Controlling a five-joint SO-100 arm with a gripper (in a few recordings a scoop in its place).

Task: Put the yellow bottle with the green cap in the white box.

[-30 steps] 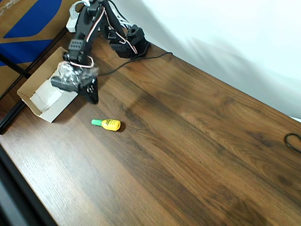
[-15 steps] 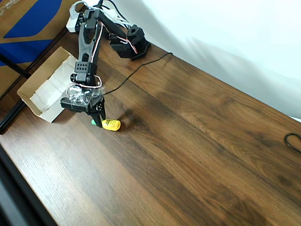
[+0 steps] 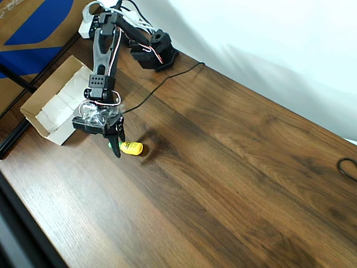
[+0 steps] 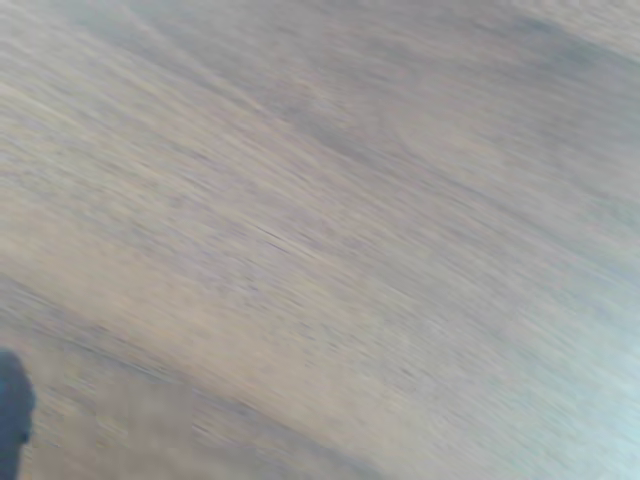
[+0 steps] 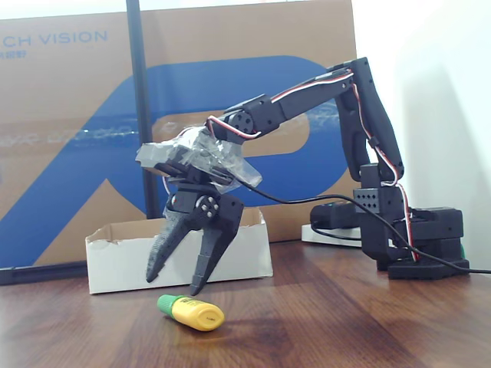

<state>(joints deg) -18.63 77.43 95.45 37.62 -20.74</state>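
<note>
Dark wood-grain table (image 3: pixel 234 184), with a brown-and-blue printed carton (image 5: pixel 69 146) standing behind. Black claw (image 5: pixel 178 277) poised with fingers spread wide, tips pointing down just above the yellow bottle with the green cap (image 5: pixel 192 312). Lying on its side on the bare table directly beneath the claw, green cap toward one fingertip and yellow body toward the other in the fixed view; not touched yet, by the look of the gap. Seen from overhead, claw (image 3: pixel 115 144) over the cap end of the bottle (image 3: pixel 130 147), yellow body sticking out to the picture's right. White box (image 5: pixel 123 253) just behind the claw in the fixed view and to its upper left from overhead (image 3: pixel 42 120), open side up, close enough for a short carry. Spread fingers and downward aim suggesting a descent to straddle the bottle before closing. Clear tape (image 5: pixel 207 157) wrapped around the wrist, apparently holding the camera in place. Blurred wood grain in the wrist view, a dark fingertip (image 4: pixel 12 410) at the lower left corner.
</note>
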